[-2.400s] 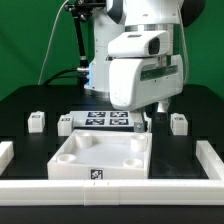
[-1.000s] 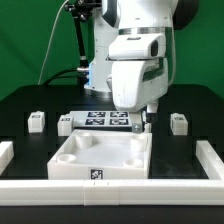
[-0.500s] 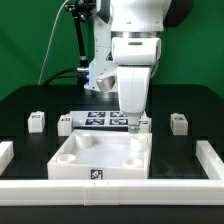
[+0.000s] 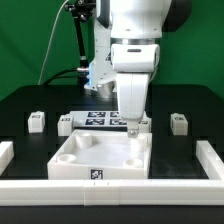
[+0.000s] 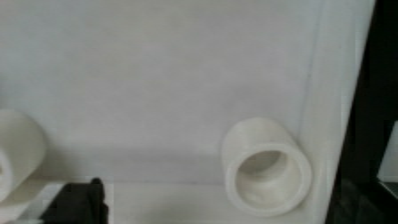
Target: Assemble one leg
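The white Panda arm descends almost vertically in the centre of the exterior view, its gripper (image 4: 131,128) poised at the rear rim of the white tray (image 4: 70,168), near the corner on the exterior view's right. The pictures do not show whether the fingers are parted or closed, and nothing is visibly held.

Black table (image 4: 200,110) lies open on both sides of the tray, bounded along the lower frame by a white rail (image 4: 110,188) with raised ends at either side.

Four small white blocks with tags stand in a row behind the tray: one leg (image 4: 36,120) at the exterior view's left, a second leg (image 4: 66,123) beside the marker board (image 4: 100,119), a third leg (image 4: 179,122) apart at the exterior view's right, and a fourth leg (image 4: 146,122), partly hidden, just beside the gripper.

The wrist view shows the tray's smooth matte floor close up, with a round socket (image 5: 267,168), part of another socket (image 5: 11,150), and one dark fingertip (image 5: 79,200).
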`<state>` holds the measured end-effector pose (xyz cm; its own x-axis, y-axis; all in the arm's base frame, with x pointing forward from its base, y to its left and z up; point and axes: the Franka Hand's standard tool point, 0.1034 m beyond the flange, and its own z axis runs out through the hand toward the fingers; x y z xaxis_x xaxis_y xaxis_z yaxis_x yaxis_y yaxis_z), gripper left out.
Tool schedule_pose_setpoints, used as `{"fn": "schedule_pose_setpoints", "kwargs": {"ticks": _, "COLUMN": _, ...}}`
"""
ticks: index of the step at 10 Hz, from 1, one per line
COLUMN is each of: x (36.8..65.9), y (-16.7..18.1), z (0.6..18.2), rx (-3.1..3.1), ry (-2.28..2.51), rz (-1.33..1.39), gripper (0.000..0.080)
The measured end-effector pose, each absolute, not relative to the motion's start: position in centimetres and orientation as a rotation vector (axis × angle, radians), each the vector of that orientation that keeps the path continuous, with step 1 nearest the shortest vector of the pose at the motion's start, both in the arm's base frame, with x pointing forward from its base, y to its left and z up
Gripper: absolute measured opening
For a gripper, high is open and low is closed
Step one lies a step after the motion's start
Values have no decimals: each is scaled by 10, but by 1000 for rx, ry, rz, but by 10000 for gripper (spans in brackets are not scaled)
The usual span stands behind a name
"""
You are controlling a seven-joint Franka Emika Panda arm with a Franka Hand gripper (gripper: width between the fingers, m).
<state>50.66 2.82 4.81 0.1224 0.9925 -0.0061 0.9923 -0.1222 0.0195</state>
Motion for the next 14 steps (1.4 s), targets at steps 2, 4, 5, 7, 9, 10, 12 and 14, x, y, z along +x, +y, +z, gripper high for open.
{"fn": "schedule_pose_setpoints", "kwargs": {"ticks": 2, "x": 481, "y": 19, "z": 33, "rx": 2371, "ry": 2065, "rz": -26, "gripper": 649}}
{"fn": "schedule_pose_setpoints", "kwargs": {"ticks": 4, "x": 469, "y": 8, "z": 18, "rx": 2397, "ry": 2062, "rz": -61, "gripper": 649}}
{"fn": "schedule_pose_setpoints", "kwargs": {"ticks": 5, "x": 465, "y": 4, "z": 12, "rx": 2412, "ry": 2058, "rz": -74, "gripper": 649}}
{"fn": "schedule_pose_setpoints", "kwargs": {"ticks": 7, "x": 466, "y": 4, "z": 6, "rx": 2417, "ry": 2053, "rz": -66, "gripper": 649}}
{"fn": "schedule_pose_setpoints", "kwargs": {"ticks": 9, "x": 472, "y": 5, "z": 9, "rx": 2414, "ry": 2046, "rz": -53, "gripper": 533}}
{"fn": "schedule_pose_setpoints", "kwargs": {"ticks": 10, "x": 470, "y": 5, "z": 8, "rx": 2417, "ry": 2046, "rz": -57, "gripper": 399}}
{"fn": "schedule_pose_setpoints", "kwargs": {"ticks": 12, "x": 470, "y": 5, "z": 7, "rx": 2418, "ry": 2047, "rz": -58, "gripper": 197}}
{"fn": "schedule_pose_setpoints", "kwargs": {"ticks": 14, "x": 471, "y": 4, "z": 8, "rx": 2416, "ry": 2044, "rz": -52, "gripper": 73}}
